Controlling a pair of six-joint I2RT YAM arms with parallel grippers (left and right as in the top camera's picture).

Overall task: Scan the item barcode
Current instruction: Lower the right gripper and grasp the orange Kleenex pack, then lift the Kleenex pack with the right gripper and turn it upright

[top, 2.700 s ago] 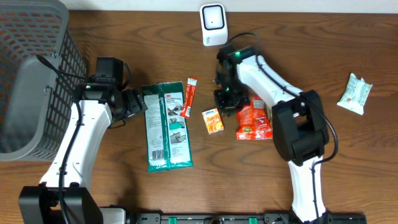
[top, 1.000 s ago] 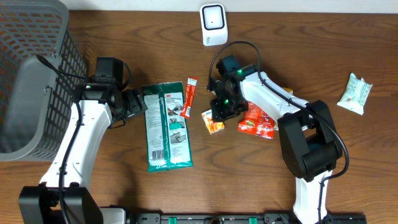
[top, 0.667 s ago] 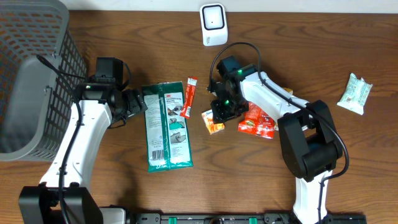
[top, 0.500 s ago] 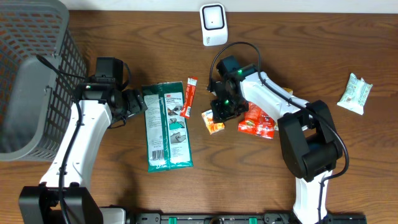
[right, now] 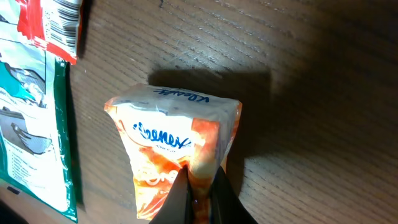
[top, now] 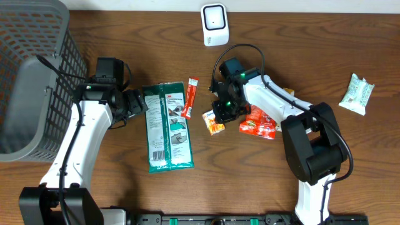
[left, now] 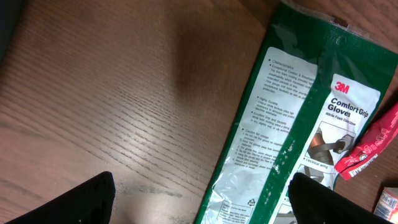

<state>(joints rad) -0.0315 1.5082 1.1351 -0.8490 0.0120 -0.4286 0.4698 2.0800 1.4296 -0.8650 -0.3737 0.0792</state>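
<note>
A small orange Kleenex tissue pack [top: 214, 124] lies on the wooden table left of centre-right. My right gripper [top: 220, 115] stands over it and is shut on the pack's edge. In the right wrist view the two dark fingers pinch the orange wrapper [right: 171, 146] tightly at the gripper [right: 200, 186]. The white barcode scanner [top: 214, 24] stands at the table's far edge. My left gripper [top: 139, 103] is open at the left edge of a green 3M glove package [top: 167, 128], with nothing between its fingers [left: 93, 199].
A thin red sachet [top: 190, 97] lies beside the glove package [left: 298, 124]. A red snack bag [top: 259, 122] sits under the right arm. A pale green packet [top: 357, 94] lies far right. A grey mesh basket [top: 25, 75] fills the left corner.
The right gripper moved left from the red snack bag to the tissue pack, then closed its fingers on the pack. The left arm has not moved.
</note>
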